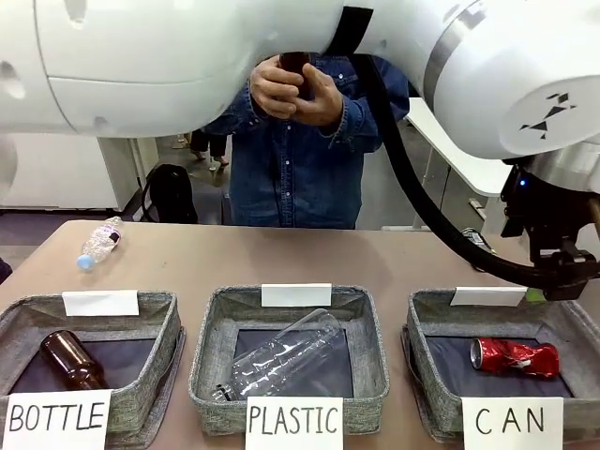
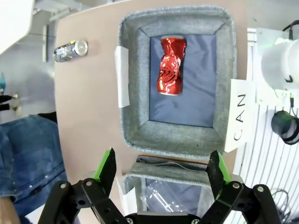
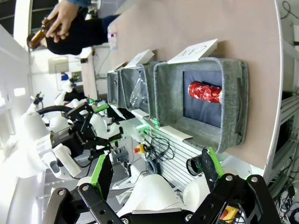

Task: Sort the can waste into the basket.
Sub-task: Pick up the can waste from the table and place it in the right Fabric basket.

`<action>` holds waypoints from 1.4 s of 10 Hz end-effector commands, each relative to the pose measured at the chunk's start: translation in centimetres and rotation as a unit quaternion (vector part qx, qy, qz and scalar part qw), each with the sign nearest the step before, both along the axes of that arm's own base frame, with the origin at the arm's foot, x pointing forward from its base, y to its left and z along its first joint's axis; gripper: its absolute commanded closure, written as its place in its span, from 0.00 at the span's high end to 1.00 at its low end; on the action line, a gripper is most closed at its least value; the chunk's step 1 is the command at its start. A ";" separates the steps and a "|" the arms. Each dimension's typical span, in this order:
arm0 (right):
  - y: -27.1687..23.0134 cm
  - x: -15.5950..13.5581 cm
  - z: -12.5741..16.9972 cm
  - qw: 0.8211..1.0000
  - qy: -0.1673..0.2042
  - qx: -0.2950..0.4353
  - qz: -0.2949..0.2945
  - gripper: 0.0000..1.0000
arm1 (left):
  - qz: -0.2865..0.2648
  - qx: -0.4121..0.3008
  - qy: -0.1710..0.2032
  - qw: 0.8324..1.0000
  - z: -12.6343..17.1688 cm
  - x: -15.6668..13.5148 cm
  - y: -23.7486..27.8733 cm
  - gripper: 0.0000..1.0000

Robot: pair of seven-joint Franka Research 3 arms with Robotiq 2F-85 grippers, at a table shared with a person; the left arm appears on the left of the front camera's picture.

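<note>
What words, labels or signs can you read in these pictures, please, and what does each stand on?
"BOTTLE": left paper sign, on the left basket.
"PLASTIC": middle paper sign, on the middle basket.
"CAN": right paper sign, on the right basket, which holds the red can.
The red can's print and the label on the clear plastic bottle: too small to read.

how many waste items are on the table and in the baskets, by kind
Metal drink cans: 2, the dented red can in the grey woven CAN basket and the dark silver-ended can on the brown table
Clear plastic bottles: 2, large bottle in the middle basket, small blue-capped bottle
Brown glass bottles: 1
Total: 5
</note>
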State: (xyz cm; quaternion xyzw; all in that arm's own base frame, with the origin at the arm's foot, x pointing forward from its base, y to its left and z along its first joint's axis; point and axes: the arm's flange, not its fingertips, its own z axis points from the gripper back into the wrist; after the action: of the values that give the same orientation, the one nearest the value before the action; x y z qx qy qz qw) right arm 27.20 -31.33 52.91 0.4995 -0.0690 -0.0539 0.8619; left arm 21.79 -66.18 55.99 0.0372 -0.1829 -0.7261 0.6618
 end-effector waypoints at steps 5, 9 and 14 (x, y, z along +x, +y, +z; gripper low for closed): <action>0.4 -0.2 0.3 1.000 0.007 0.001 -0.009 1.00 | 0.003 0.004 -0.015 1.000 6.2 0.0 11.6 1.00; 0.4 -0.2 0.3 1.000 0.007 0.001 -0.009 1.00 | 0.027 0.022 0.005 0.999 4.2 1.4 13.9 1.00; 0.4 -0.2 0.3 1.000 0.007 0.001 -0.009 1.00 | 0.021 0.016 0.002 1.000 4.3 1.3 14.4 1.00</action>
State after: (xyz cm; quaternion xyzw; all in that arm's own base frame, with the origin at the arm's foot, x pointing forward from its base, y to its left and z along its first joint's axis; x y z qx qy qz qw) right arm 27.17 -31.33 52.93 0.4994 -0.0693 -0.0540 0.8619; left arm 23.00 -53.51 60.38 0.0591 -0.1665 -0.7101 0.6816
